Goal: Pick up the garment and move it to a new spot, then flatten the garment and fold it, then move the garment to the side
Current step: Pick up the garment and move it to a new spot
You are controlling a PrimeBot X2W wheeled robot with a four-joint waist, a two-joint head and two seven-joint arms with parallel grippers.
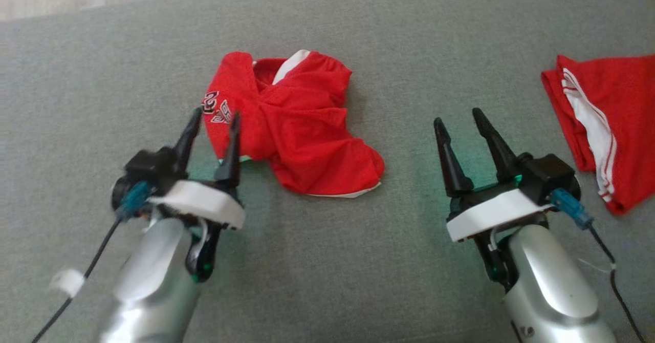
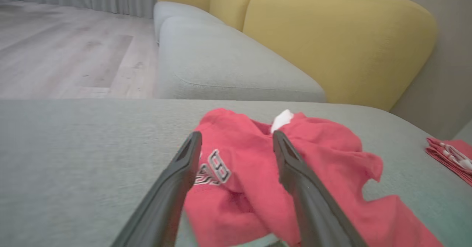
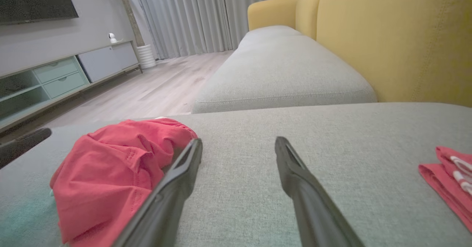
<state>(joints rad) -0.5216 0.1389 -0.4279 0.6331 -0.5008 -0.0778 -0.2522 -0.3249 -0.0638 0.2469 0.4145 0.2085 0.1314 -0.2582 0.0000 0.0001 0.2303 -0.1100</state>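
Note:
The garment [image 1: 294, 123] is a red mesh jersey with white trim and black-and-white lettering, lying crumpled in the middle of the grey cushion [image 1: 327, 261]. My left gripper [image 1: 215, 119] stands open at the garment's left edge, its fingers apart over the lettered part and nothing pinched between them. In the left wrist view the garment [image 2: 258, 177] lies past and below the left gripper [image 2: 236, 140]. My right gripper [image 1: 456, 116] is open over bare cushion to the right of the garment. The right wrist view has the garment [image 3: 110, 173] to the left of the right gripper [image 3: 238, 143].
A second red garment with white stripes [image 1: 609, 123] lies folded at the cushion's right edge. Beyond the cushion stand a grey sofa seat [image 3: 280, 70] with a yellow backrest [image 3: 398, 37], wood floor [image 2: 66, 55] and a TV cabinet [image 3: 55, 77].

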